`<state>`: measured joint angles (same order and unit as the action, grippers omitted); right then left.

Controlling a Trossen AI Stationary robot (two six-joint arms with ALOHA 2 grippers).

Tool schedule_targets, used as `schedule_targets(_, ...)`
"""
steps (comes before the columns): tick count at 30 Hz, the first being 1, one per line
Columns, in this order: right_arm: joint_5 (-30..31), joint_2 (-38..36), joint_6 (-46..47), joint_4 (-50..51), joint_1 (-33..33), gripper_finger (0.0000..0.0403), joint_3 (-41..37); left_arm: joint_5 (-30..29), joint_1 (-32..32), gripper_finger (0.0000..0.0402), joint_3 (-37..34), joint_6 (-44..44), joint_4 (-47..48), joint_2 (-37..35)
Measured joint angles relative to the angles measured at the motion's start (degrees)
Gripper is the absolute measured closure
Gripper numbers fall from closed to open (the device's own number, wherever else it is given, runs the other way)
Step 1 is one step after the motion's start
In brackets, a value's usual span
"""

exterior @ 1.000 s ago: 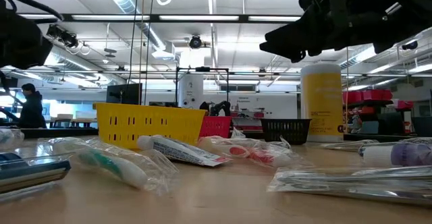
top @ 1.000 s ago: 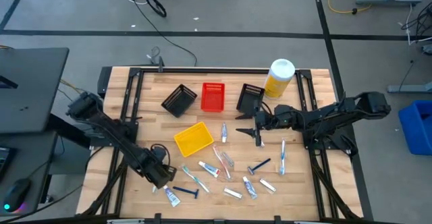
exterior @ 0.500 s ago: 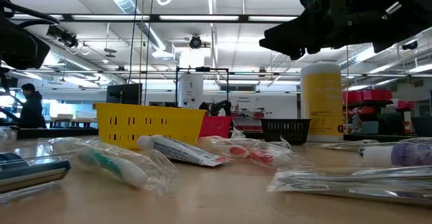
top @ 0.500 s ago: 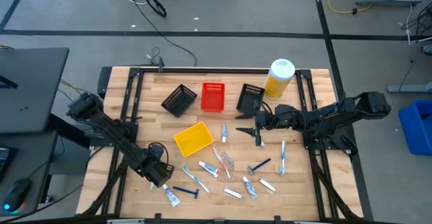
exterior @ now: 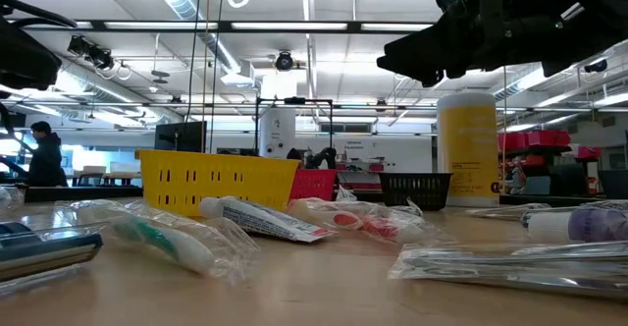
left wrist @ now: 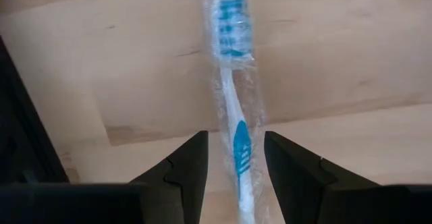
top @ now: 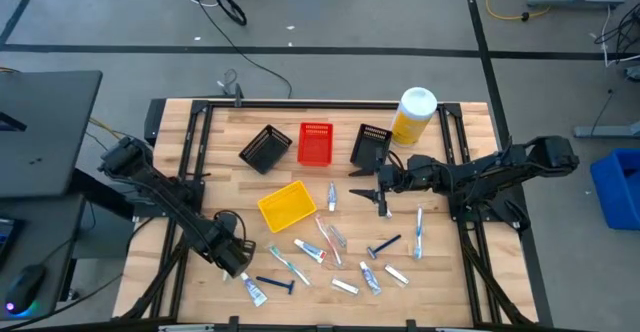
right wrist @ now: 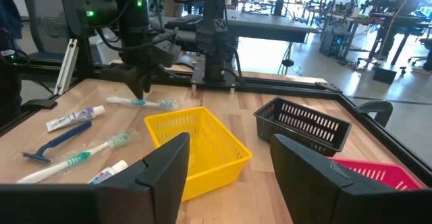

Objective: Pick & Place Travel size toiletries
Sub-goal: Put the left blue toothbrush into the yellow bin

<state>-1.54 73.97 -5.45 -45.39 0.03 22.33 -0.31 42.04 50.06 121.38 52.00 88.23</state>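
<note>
The toiletries lie scattered on the near half of the table: wrapped toothbrushes (top: 285, 263), white tubes (top: 331, 197), dark blue razors (top: 383, 244). My left gripper (top: 237, 261) points down near the table's near left corner, open. Its fingers stand on either side of a wrapped white and light-blue toothbrush (left wrist: 233, 82) that lies flat on the wood (right wrist: 142, 103), and they do not touch it. My right gripper (top: 376, 198) hangs open above the table's middle, past the yellow basket (right wrist: 196, 146), with nothing between its fingers (right wrist: 229, 183).
Two black baskets (top: 265, 148) (top: 371, 147) and a red basket (top: 315, 143) stand in a row along the far side. A yellow basket (top: 287, 204) sits mid-table. A big yellow white-capped bottle (top: 413, 115) stands at the far right. A person (exterior: 44, 154) is in the room behind.
My left gripper has shifted a little above the toothbrush; in the low view its arm has moved slightly toward the picture's left edge. The toiletries and my right arm have kept still.
</note>
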Motion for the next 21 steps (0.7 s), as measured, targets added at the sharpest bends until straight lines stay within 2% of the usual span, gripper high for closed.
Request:
schedule_targets(15, -0.02, -0.02, 0.01, 0.00, 0.00, 0.0184, 0.00, -0.53, 1.11, 0.0249, -4.40, 2.44, -5.17, 0.00)
schedule_targets(21, -0.02, -0.02, 0.01, 0.00, 0.00, 0.0191, 0.00, -0.75, 1.11, 0.0285, -5.37, 1.16, -6.67, 0.00)
